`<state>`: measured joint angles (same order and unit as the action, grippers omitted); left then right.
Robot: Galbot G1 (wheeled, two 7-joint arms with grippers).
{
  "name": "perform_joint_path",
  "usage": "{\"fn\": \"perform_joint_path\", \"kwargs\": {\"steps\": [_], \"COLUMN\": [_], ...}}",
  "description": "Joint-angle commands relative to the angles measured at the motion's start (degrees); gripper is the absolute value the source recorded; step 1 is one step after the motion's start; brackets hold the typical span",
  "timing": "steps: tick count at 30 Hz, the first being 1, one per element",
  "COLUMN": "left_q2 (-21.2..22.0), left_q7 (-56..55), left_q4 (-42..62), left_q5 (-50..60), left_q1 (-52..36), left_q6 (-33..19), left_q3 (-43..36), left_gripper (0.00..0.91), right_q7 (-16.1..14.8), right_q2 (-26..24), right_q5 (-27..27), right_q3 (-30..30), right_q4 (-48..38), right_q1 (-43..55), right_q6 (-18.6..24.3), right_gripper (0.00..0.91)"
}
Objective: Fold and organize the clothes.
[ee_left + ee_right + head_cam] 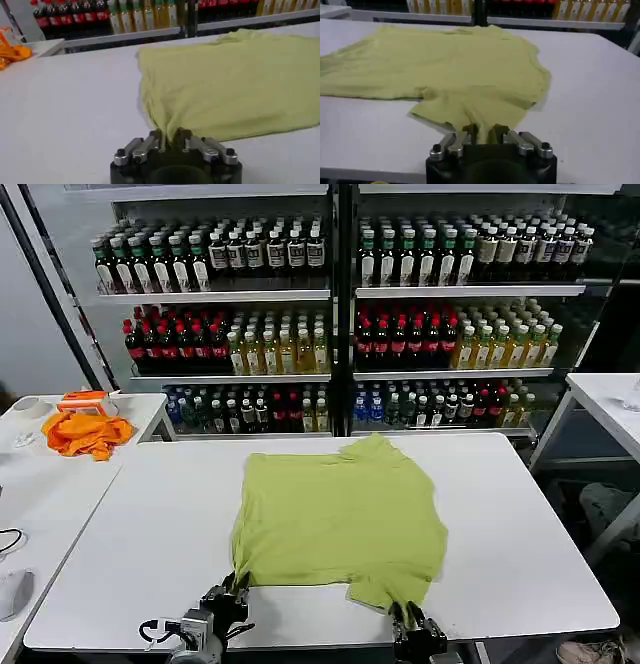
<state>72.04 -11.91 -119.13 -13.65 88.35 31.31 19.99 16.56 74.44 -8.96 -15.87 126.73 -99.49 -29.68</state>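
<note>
both end effectors, left (238,586) and right (404,612), are pinching the lime shirt's (340,514) near hem on the desk (150,524), so next up looks like pulling it taut to straighten the shirt

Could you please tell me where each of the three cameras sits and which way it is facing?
Head view: on the robot's head, facing forward and down at the white table; left gripper and right gripper show.
Left wrist view: faces the shelves; left gripper pinches the shirt.
Right wrist view: likewise; right gripper pinches it.
All three share the shirt.
</note>
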Motion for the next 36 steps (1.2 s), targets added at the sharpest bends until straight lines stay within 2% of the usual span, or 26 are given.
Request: {"fn": "perform_joint_path", "kwargs": {"steps": [1, 7, 15, 21, 36], "left_q2": [-0.11, -0.09, -2.12, -5.23, -8.88], "left_q7": [0.24, 0.35, 0.69, 0.98, 1.07], "left_q4": [-7.01, -14.83, -17.70, -13.26, 1.60], "left_q5": [-1.05, -1.07, -2.03, -3.41, -3.12], "left_q1": [2.71, 6.53, 6.21, 2.40, -9.79], "left_q6": [-0.77, -1.05, -1.62, -1.71, -2.84], "left_q3": [0.57, 2.65, 5.68, 5.77, -0.93], "left_gripper": [0.020, 0.020, 0.020, 0.020, 0.020], "right_q7": [0.00, -0.04, 0.20, 0.42, -0.31], "right_q2": [-0.94, -3.37, -6.18, -9.72, -13.89], "right_q5": [-0.59, -1.51, -5.40, -8.01, -8.38], "right_q3": [-1.19, -5.19, -10.55, -10.09, 1.39], "right_q4": [4.05, 11.35, 16.16, 10.93, -6.47], "right_q1": [-2.04, -4.67, -2.72, 5.98, 26.38], "right_q6": [3.12, 7.04, 7.37, 6.88, 5.70], "right_gripper": [0.000, 0.000, 0.000, 0.000, 0.000]}}
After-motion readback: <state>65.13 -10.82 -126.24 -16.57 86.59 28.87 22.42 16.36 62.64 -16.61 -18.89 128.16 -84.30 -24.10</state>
